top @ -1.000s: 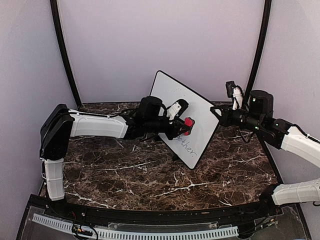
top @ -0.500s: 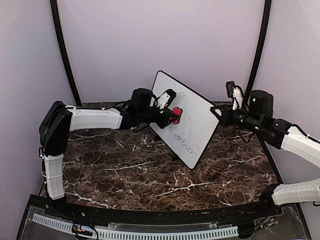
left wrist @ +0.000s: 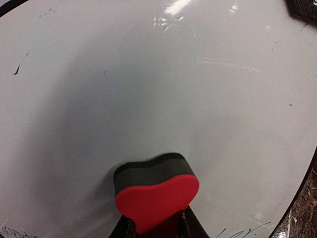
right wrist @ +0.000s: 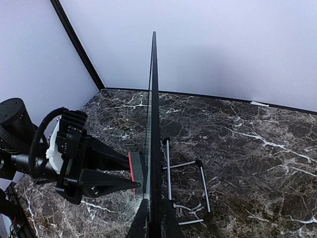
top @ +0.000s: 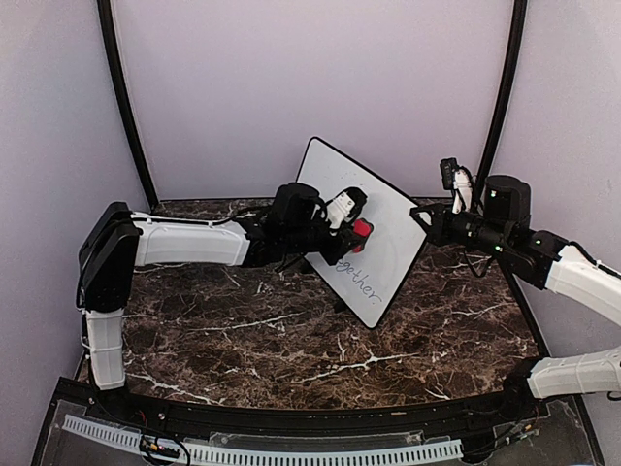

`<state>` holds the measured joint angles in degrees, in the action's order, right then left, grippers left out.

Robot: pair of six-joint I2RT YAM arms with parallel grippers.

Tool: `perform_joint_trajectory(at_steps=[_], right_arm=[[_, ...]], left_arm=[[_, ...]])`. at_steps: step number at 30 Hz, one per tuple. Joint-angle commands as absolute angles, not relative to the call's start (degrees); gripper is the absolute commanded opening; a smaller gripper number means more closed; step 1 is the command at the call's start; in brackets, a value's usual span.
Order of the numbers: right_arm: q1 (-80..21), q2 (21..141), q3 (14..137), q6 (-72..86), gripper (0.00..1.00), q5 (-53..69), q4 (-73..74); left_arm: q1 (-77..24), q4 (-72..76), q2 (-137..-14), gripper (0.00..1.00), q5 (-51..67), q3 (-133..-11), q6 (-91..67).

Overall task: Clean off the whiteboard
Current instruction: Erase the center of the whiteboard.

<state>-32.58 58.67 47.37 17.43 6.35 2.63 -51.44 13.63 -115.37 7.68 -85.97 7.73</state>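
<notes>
The whiteboard [top: 388, 218] stands tilted on a wire stand, a dark handwritten word [top: 355, 278] on its lower part. My left gripper [top: 355, 233] is shut on a red heart-shaped eraser [top: 362, 233] with a grey felt face, pressed flat on the board above the word. In the left wrist view the eraser [left wrist: 156, 193] touches the bare white board [left wrist: 148, 84]. My right gripper [top: 420, 219] is shut on the board's right edge; in the right wrist view the board [right wrist: 152, 114] runs edge-on between the fingers [right wrist: 140, 224].
The wire stand [right wrist: 185, 186] props the board from behind on the dark marble table [top: 291, 340]. Lavender walls close the back and sides, with black poles [top: 121, 97] in the corners. The left arm [top: 184, 243] stretches across the table's left half.
My left gripper swept the eraser left and up across the board, then back right to near where it started. The written word remains. The right gripper has held still.
</notes>
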Motion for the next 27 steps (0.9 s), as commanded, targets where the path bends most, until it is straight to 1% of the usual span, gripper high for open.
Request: perform_joint_trajectory(at_steps=[1, 6, 8, 15, 20, 25, 27], right_arm=[[-35.42, 59.86, 45.79, 9.07, 0.0, 19.03, 7.08], [-35.42, 59.78, 45.87, 8.99, 0.0, 18.9, 7.12], [-35.42, 59.85, 45.88, 8.97, 0.0, 19.03, 7.16], [-35.38, 59.42, 45.96, 8.88, 0.0, 18.99, 7.32], [-35.42, 59.79, 46.05, 8.89, 0.0, 19.17, 7.14], [-35.42, 59.82, 46.05, 8.83, 0.0, 19.16, 7.28], [-35.44, 59.89, 46.05, 8.88, 0.0, 19.05, 7.29]], left_arm=[[-55.37, 15.33, -116.64, 0.14, 8.31, -84.71, 10.29], [-55.89, 15.53, -116.2, 0.14, 6.77, -84.26, 10.47], [-55.7, 15.92, -116.18, 0.14, 3.77, -84.11, 10.03], [-49.02, 12.67, -116.33, 0.14, 1.52, -87.33, 5.77], [-46.89, 7.95, -117.97, 0.15, 1.62, -93.12, 6.62], [-46.85, 7.18, -118.64, 0.15, 3.31, -95.02, 6.32], [-47.23, 7.13, -118.61, 0.15, 5.72, -95.24, 5.05]])
